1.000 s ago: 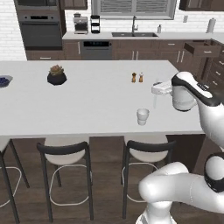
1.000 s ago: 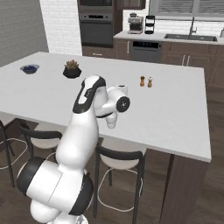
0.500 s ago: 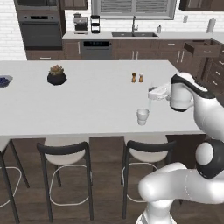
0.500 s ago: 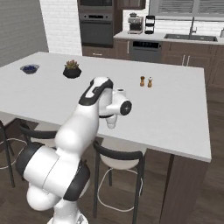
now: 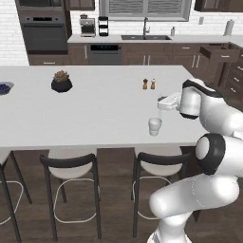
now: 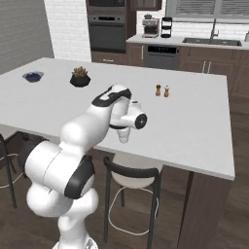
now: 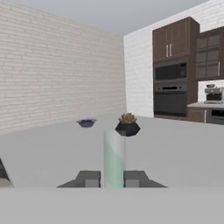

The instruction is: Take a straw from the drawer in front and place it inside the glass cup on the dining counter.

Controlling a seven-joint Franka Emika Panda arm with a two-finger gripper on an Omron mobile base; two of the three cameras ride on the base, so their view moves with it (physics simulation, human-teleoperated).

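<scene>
The glass cup (image 5: 154, 126) stands near the front edge of the white dining counter (image 5: 95, 111), which also appears from the other side (image 6: 194, 126). My gripper (image 5: 161, 103) hovers just above the cup and slightly to its right, reaching left from the wrist. In the hand view the gripper (image 7: 113, 178) is shut on the straw (image 7: 113, 153), a pale stick that stands upright between the dark fingertips (image 7: 89, 178). In the right base view the hand partly hides only the cup's top. A dark wooden drawer (image 5: 217, 53) stands pulled out at the back right.
Orange and dark shakers (image 5: 148, 84) (image 6: 162, 91) stand behind the cup. A plant in a dark pot (image 5: 61, 83) (image 7: 127, 127) and a blue bowl (image 5: 4, 88) (image 7: 86, 123) sit far to the left. Stools (image 5: 71, 166) (image 6: 131, 172) line the counter's near side.
The hand has moved a little left and down with the straw, closer over the glass cup. The jaws stay shut and nothing on the counter has shifted.
</scene>
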